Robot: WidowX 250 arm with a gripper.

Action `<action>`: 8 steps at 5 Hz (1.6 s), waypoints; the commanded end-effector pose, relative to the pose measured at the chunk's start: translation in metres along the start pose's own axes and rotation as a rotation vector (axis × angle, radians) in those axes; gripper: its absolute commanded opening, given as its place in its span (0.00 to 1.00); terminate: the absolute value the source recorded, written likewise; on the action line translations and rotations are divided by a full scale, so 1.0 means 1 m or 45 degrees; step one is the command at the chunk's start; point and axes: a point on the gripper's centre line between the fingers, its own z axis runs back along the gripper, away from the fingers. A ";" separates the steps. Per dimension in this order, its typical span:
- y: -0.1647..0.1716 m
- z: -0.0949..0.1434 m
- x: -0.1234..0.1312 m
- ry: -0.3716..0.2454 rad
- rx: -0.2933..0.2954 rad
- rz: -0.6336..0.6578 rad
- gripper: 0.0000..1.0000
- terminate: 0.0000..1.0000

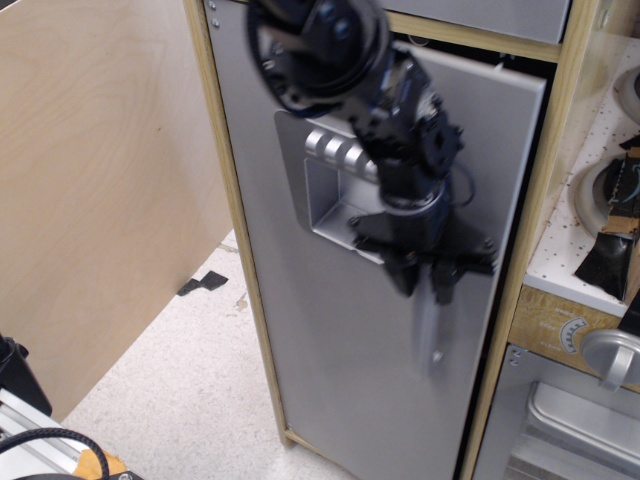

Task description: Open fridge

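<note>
The fridge is a tall light-wood cabinet with a large flat grey door [330, 380]. The door stands slightly ajar, with a dark gap along its right edge and top right corner. A recessed silver dispenser panel [325, 190] sits in the upper door. My black gripper [428, 278] is shut on the top of the silver vertical bar handle [428, 335], with a finger on each side of it. The arm reaches down from the top of the view and covers part of the dispenser panel. The gripper is blurred by motion.
A light plywood board [100, 180] stands to the left. To the right are a white pegboard shelf [600, 200] with dark items, a wooden strip with a dial [568, 335], and a grey oven door with a round silver knob [610, 355]. The speckled floor [190, 400] lies below.
</note>
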 end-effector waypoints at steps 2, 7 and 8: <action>-0.025 0.022 -0.066 0.010 0.040 0.160 1.00 0.00; -0.110 0.012 0.008 -0.010 -0.053 -0.207 1.00 0.00; -0.101 0.016 0.018 -0.022 -0.049 -0.259 1.00 0.00</action>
